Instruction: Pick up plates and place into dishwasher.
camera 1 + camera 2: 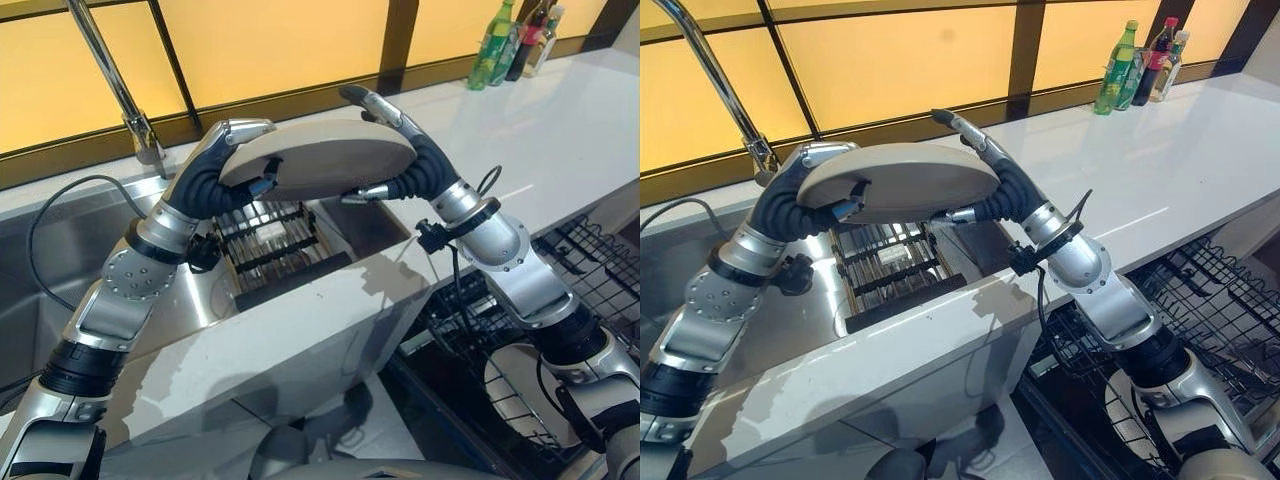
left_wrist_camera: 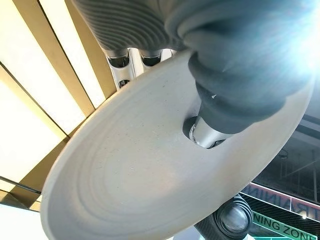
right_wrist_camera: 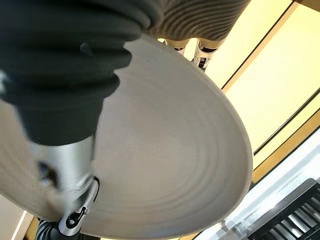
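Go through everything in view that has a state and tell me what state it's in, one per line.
Plate: lifted above the sink, held between both hands, tilted steeply.
Left hand: shut on the plate's edge.
Right hand: open around the opposite edge.
Dishwasher rack: pulled out, another plate standing in it.
Drying rack: sitting in the sink.
Faucet: no water running.
Bottles: upright on the counter.

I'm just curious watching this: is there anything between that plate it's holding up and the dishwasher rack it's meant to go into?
Nothing visible blocks it. The plate is held over the sink between both robot hands; the dishwasher rack, lower right, is open, with the counter edge between.
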